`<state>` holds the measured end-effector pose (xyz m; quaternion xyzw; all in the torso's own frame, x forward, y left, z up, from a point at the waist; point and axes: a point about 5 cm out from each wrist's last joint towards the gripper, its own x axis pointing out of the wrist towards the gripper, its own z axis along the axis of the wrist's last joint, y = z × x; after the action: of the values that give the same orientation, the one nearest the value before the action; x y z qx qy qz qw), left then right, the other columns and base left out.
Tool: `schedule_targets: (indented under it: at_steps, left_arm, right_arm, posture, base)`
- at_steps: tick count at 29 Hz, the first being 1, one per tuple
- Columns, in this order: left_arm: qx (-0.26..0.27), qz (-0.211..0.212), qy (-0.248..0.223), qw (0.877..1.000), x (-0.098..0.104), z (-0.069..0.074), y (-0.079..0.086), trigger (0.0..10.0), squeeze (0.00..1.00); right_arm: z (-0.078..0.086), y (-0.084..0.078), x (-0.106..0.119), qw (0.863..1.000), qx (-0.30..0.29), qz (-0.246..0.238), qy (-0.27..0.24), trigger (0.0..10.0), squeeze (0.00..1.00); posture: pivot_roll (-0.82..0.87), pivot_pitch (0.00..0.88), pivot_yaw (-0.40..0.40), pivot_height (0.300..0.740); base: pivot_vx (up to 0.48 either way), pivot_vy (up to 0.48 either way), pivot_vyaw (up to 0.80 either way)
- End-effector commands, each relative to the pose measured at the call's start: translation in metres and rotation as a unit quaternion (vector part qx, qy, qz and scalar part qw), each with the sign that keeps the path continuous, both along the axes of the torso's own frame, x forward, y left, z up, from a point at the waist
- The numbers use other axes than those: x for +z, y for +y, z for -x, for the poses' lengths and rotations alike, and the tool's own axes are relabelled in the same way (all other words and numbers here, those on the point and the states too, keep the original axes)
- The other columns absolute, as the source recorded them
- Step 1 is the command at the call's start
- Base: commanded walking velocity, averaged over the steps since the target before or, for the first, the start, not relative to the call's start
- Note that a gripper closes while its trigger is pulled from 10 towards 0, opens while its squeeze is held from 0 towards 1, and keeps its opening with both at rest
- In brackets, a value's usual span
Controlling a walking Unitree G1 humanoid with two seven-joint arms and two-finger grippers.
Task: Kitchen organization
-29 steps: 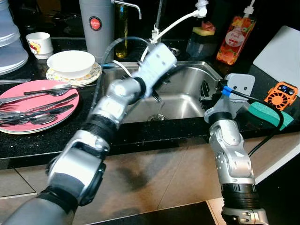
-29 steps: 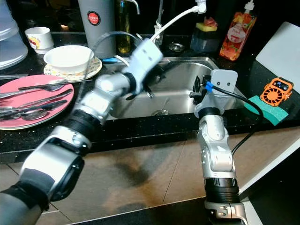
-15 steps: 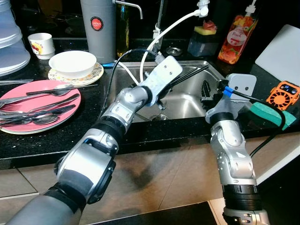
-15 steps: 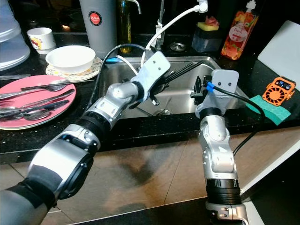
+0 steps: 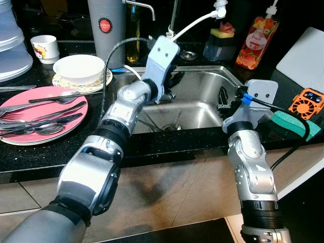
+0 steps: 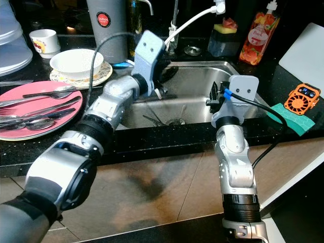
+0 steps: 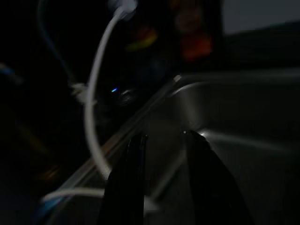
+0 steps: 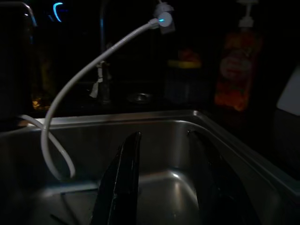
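Stainless steel sink (image 5: 202, 109) is sitting between both arms, with what look like chopsticks (image 6: 152, 120) lying near its drain. On the black worktop (image 5: 61, 147) to the robot's left, a pink plate (image 5: 30, 134) is carrying spoons and forks (image 5: 35, 124), and a white bowl (image 5: 78, 67) is resting on a patterned saucer behind it.

Left pincer (image 7: 164, 140) is pointing toward the sink's back rim, close to the white hose (image 7: 96, 108), its fingers standing slightly apart with nothing between them. Right pincer (image 8: 164, 154) is hovering over the basin's right side, its fingers spread apart and likewise holding nothing.

Left arm is reaching forward across the worktop edge, elbow low, wrist housing tipped up above the basin. Right arm is rising almost straight from below, forearm upright, wrist bent over the sink's front right rim.

Judging from this, the step in hand is probably moving cutlery between plate and sink. Doing it well would mean keeping the left fingers clear of the hose, approaching low and level, and closing on one utensil's handle rather than the pile.
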<state>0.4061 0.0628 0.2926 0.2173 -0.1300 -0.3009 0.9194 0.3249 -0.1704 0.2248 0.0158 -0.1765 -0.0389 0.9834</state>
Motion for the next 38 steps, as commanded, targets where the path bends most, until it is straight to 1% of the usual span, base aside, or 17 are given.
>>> schedule_targets:
  at_steps: [1,2,6,8,11,12,14,17,22,26,27,29,30,33,34,35,38]
  left_arm:
    - [0.042,-0.034,0.002,0.999,-0.002,-0.003,0.015,10.0,0.00]
    - [0.042,-0.034,0.002,0.999,-0.002,-0.003,0.015,10.0,0.00]
    - [0.108,-0.030,0.005,0.994,0.005,-0.008,0.051,10.0,0.00]
    - [0.152,-0.070,0.007,0.986,0.003,-0.011,0.069,10.0,0.00]
    - [0.172,-0.098,0.013,0.980,0.000,-0.011,0.076,10.0,0.00]
    - [0.191,-0.132,0.024,0.972,-0.004,-0.012,0.083,10.0,0.00]
    - [0.191,-0.132,0.024,0.972,-0.004,-0.012,0.083,10.0,0.00]
    - [0.207,-0.186,0.029,0.960,-0.011,-0.013,0.088,10.0,0.00]
    - [0.202,-0.215,0.025,0.955,-0.017,-0.012,0.084,10.0,0.00]
    - [0.236,-0.263,0.029,0.935,-0.027,-0.014,0.092,10.0,0.00]
    - [0.244,-0.276,0.027,0.929,-0.030,-0.014,0.095,10.0,0.44]
    - [0.249,-0.283,0.027,0.926,-0.031,-0.014,0.096,10.0,0.44]
    - [0.251,-0.287,0.027,0.924,-0.033,-0.014,0.097,10.0,1.00]
    - [0.256,-0.291,0.030,0.921,-0.036,-0.015,0.097,10.0,1.00]
    - [0.258,-0.295,0.035,0.919,-0.039,-0.015,0.098,10.0,0.27]
    - [0.264,-0.304,0.041,0.914,-0.043,-0.015,0.100,10.0,0.00]
    - [0.271,-0.313,0.042,0.909,-0.045,-0.015,0.103,10.0,0.00]
  right_arm:
    - [0.001,0.001,-0.001,1.000,-0.002,-0.001,0.005,10.0,0.00]
    - [0.001,0.001,-0.001,1.000,-0.002,-0.001,0.005,10.0,0.00]
    - [0.001,0.003,-0.002,1.000,0.001,-0.003,0.007,10.0,0.00]
    - [0.000,0.003,-0.002,1.000,0.002,-0.004,0.007,10.0,0.00]
    - [0.000,0.003,-0.002,1.000,0.002,-0.004,0.007,10.0,0.00]
    - [-0.001,0.003,-0.002,1.000,0.003,-0.004,0.007,10.0,0.00]
    - [-0.001,0.003,-0.002,1.000,0.003,-0.004,0.007,10.0,0.00]
    - [-0.001,0.004,-0.002,1.000,0.003,-0.004,0.007,10.0,0.00]
    - [-0.001,0.004,-0.002,1.000,0.004,-0.004,0.007,10.0,0.00]
    - [-0.001,0.003,-0.002,1.000,0.002,-0.003,0.005,10.0,0.00]
    - [-0.002,0.003,-0.002,1.000,0.003,-0.002,0.006,10.0,0.00]
    - [-0.002,0.003,-0.002,1.000,0.004,-0.002,0.006,10.0,0.00]
    - [-0.002,0.003,-0.002,1.000,0.005,-0.002,0.006,10.0,0.00]
    - [-0.002,0.004,-0.002,1.000,0.005,-0.002,0.005,10.0,0.00]
    - [-0.002,0.004,-0.001,1.000,0.006,-0.002,0.005,10.0,0.00]
    - [-0.003,0.004,-0.001,1.000,0.006,-0.002,0.005,10.0,0.00]
    - [-0.003,0.004,-0.001,1.000,0.006,-0.002,0.005,10.0,0.00]
  posture:
    - [0.00,0.000,-0.047,0.740]
    - [0.00,0.000,-0.047,0.740]
    - [0.01,0.000,-0.049,0.740]
    - [0.01,0.000,-0.051,0.740]
    - [0.01,0.000,-0.051,0.740]
    - [0.02,0.000,-0.051,0.740]
    - [0.02,0.000,-0.051,0.740]
    - [0.02,0.000,-0.050,0.740]
    - [0.02,0.000,-0.050,0.740]
    - [0.01,0.000,-0.048,0.740]
    - [0.01,0.000,-0.048,0.740]
    - [0.01,0.000,-0.048,0.740]
    - [0.02,0.000,-0.050,0.740]
    - [0.02,0.000,-0.050,0.740]
    - [0.02,0.000,-0.050,0.740]
    - [0.02,0.000,-0.050,0.740]
    - [0.02,0.000,-0.050,0.740]
  base:
    - [0.000,0.000,0.00]
    - [0.000,0.000,0.00]
    - [0.000,0.000,0.00]
    - [0.000,0.000,0.00]
    - [0.000,0.000,0.00]
    - [0.000,0.000,0.00]
    - [0.000,0.000,0.00]
    - [0.000,0.000,0.00]
    - [0.000,0.000,0.00]
    - [0.000,0.000,0.00]
    - [0.000,0.000,0.00]
    - [0.000,0.000,0.00]
    - [0.000,0.000,0.00]
    - [0.000,0.000,0.00]
    - [0.000,0.000,0.00]
    - [0.000,0.000,0.00]
    - [0.000,0.000,0.00]
